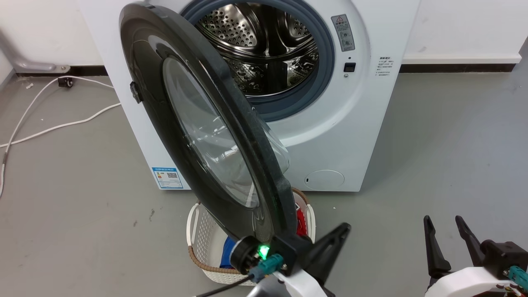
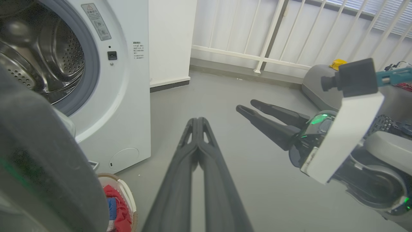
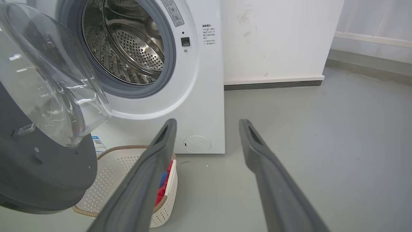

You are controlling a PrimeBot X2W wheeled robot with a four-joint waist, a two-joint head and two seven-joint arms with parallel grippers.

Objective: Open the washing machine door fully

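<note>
Ahead of both claws, beyond their fingertips, stands the washing machine (image 1: 330, 136), its steel drum (image 1: 264, 45) fully exposed. The washing machine door (image 1: 165, 136) is unlatched and stands well out from the front. It is nearly edge-on in the head view, with its free rim just to the left of the left claw (image 1: 342, 229) and its glass bowl bulging toward that claw's side. Below the rim, left of that claw, a white laundry basket (image 1: 198, 235) sits on the floor.

The left claw's fingers are pressed together with nothing between them. Whether its wrist touches the rim I cannot tell. The right claw (image 1: 443, 222) is spread wide and empty, well to the right of the door.

I judge the task more than half done. What is left seems to be a further leftward sweep, until the door lies back as far as its hinge allows.
</note>
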